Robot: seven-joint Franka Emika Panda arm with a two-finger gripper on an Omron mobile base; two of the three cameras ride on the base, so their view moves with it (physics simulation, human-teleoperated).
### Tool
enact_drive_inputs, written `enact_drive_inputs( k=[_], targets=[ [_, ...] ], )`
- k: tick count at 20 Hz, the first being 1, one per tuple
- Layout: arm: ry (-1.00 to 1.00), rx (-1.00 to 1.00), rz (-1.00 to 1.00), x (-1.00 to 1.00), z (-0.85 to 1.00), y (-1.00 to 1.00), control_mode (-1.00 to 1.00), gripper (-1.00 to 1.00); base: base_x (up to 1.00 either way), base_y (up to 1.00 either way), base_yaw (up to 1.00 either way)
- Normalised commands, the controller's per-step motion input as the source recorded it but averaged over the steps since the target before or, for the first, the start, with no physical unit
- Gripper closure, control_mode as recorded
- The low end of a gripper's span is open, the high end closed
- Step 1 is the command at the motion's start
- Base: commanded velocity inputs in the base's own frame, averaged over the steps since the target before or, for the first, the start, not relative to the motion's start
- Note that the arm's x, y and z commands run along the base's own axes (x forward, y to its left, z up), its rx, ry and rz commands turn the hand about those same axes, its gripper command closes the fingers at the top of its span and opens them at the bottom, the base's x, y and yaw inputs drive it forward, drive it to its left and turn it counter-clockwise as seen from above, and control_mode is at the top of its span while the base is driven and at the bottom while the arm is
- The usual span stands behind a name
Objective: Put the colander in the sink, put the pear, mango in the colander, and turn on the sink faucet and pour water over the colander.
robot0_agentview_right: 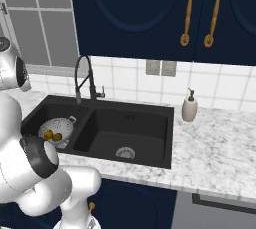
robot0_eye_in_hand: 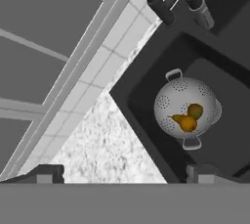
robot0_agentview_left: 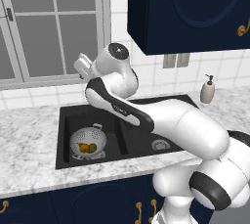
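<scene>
Marble counter (robot0_agentview_right: 220, 148), black sink (robot0_agentview_right: 150, 160): colander (robot0_eye_in_hand: 168, 105) sits in left basin, pear (robot0_eye_in_hand: 184, 122) and mango (robot0_eye_in_hand: 196, 111) inside; faucet (robot0_agentview_right: 83, 75) behind; pincer (robot0_eye_in_hand: 125, 171) wide, holding nothing.

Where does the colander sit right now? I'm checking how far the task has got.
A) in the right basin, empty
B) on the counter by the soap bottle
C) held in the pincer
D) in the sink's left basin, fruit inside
D: the colander rests in the left basin of the sink, with the pear and mango inside it.

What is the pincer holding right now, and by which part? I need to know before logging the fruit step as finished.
Nothing is held. The pincer stands open above the perforated silver-grey metal colander, well clear of it.
</scene>
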Motion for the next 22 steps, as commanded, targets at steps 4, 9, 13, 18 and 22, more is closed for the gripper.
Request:
enact_drive_inputs(
  k=[4,9,13,18,22],
  targets=[
    [0.02,0.49,-0.10,-0.01,0.42,-0.73,-1.00,-1.00,0.00,0.00,0.00],
    [0.04,0.56,-0.20,-0.09,0.19,-0.87,-1.00,-1.00,0.00,0.00,0.00],
    [0.13,0.30,-0.29,-0.33,0.24,-0.63,-1.00,-1.00,0.00,0.00,0.00],
    [0.22,0.33,-0.15,-0.03,0.09,-0.75,-1.00,-1.00,0.00,0.00,0.00],
    [0.25,0.31,0.03,0.00,0.03,-0.68,-1.00,-1.00,0.00,0.00,0.00]
  ],
)
